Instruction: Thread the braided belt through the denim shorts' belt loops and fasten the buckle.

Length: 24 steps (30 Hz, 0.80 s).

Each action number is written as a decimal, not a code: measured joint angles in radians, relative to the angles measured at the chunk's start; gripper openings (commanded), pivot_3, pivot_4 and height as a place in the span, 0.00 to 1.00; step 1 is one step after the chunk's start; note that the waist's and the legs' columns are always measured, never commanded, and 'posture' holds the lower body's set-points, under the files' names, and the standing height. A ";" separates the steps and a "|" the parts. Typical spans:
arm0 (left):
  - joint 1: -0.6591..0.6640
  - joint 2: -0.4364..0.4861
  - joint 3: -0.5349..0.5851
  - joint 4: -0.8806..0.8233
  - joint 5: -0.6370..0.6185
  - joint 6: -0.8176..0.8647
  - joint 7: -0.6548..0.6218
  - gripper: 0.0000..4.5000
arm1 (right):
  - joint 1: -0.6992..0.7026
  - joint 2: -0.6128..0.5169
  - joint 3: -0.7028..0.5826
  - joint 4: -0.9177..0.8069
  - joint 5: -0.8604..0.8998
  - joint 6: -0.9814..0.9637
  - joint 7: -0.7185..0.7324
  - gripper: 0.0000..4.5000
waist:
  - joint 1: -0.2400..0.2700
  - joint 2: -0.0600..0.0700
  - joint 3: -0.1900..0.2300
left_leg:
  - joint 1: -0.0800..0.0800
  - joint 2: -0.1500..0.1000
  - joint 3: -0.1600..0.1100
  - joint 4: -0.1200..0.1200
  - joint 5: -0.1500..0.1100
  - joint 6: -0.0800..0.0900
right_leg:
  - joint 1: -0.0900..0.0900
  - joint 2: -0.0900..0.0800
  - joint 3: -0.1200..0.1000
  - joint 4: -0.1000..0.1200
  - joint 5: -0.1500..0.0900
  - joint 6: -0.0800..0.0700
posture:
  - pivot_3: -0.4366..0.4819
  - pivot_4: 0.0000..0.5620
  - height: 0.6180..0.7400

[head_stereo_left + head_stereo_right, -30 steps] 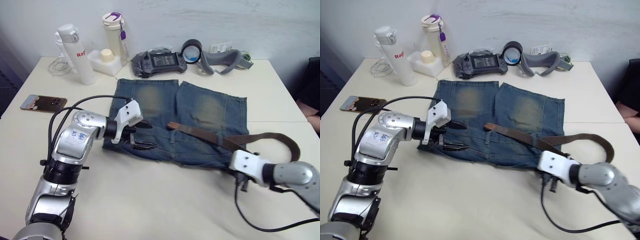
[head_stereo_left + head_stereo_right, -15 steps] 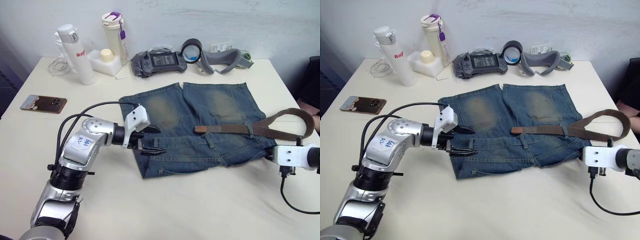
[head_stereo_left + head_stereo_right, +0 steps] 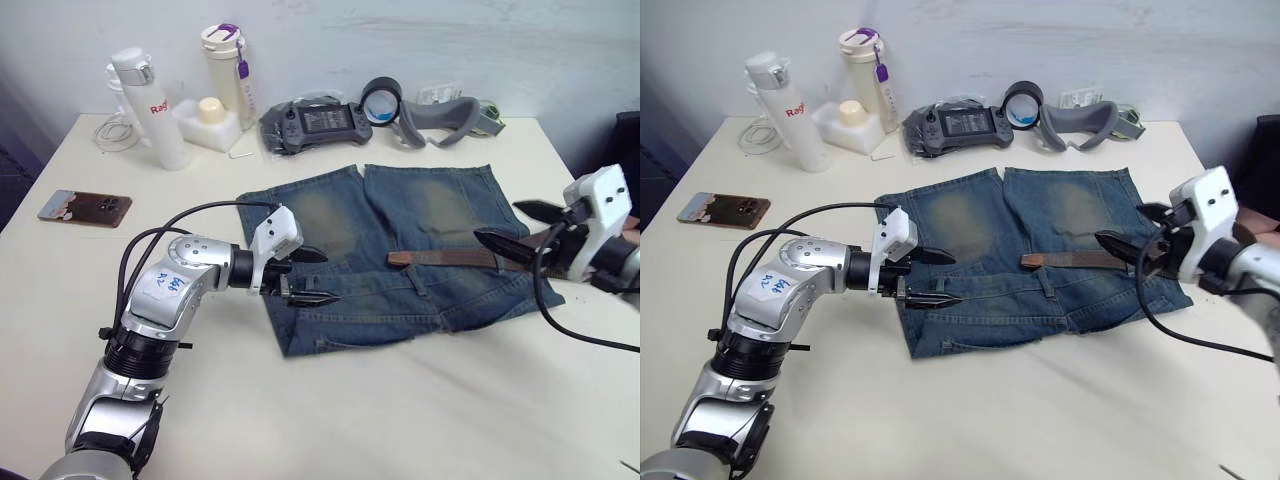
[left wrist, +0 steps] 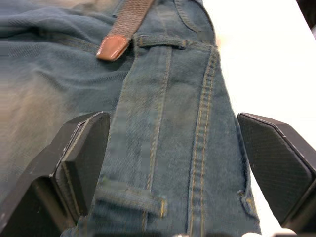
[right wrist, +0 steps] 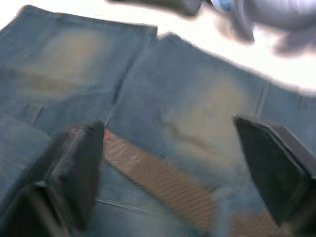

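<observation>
Right pincer (image 3: pixel 520 226) rose, seemingly above braided belt (image 3: pixel 450 259).

Right gripper (image 3: pixel 512 226) now raised at right of frame, fingers spread, over braided belt (image 3: pixel 450 259). Denim shorts (image 3: pixel 400 250) shifted rightward, rotated since a second ago.

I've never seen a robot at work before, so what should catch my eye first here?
The denim shorts lie spread flat mid-table with the braided belt lying across them near the waistband. Both grippers hover open: the left gripper over the waistband's left end, the right gripper over the belt at the right. Bottles and a game controller line the far edge.
</observation>
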 measured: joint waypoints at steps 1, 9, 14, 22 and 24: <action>0.000 0.000 0.000 0.000 0.000 0.001 0.002 1.00 | -0.001 0.017 -0.005 -0.006 0.020 0.030 -0.028 0.99 | 0.002 0.000 0.000 | 0.000 0.000 -0.001 0.000 0.000 0.000 | 0.000 0.000 0.000 0.000 0.000 0.000 | 0.48 0.27 1.00; 0.002 0.002 0.003 -0.014 -0.023 0.031 0.024 1.00 | 0.077 0.314 -0.038 -0.070 0.511 0.225 -0.505 0.99 | 0.019 -0.001 -0.001 | -0.002 -0.002 -0.002 -0.001 0.000 0.001 | 0.000 -0.001 -0.001 -0.001 0.000 0.000 | 0.48 0.27 1.00; 0.008 0.025 0.020 -0.026 -0.029 0.049 0.026 1.00 | 0.109 0.374 -0.079 0.003 0.837 0.259 -0.771 0.99 | 0.015 -0.001 0.000 | -0.002 -0.002 0.000 -0.002 0.000 0.002 | -0.002 0.000 0.000 -0.001 0.000 0.000 | 0.48 0.27 1.00; -0.002 0.012 0.022 -0.045 -0.062 0.076 0.062 1.00 | 0.042 0.401 -0.069 0.096 0.945 0.256 -0.942 0.99 | 0.003 -0.001 0.000 | -0.002 -0.002 0.000 -0.003 0.001 0.002 | -0.002 0.000 0.001 -0.001 0.000 0.000 | 0.48 0.27 1.00; -0.006 0.015 0.024 -0.048 -0.065 0.082 0.068 1.00 | 0.024 0.413 -0.066 0.123 0.947 0.252 -0.958 0.99 | -0.002 -0.001 0.000 | -0.002 -0.002 0.000 -0.002 0.001 0.002 | -0.002 0.000 0.001 -0.001 0.000 0.000 | 0.48 0.27 1.00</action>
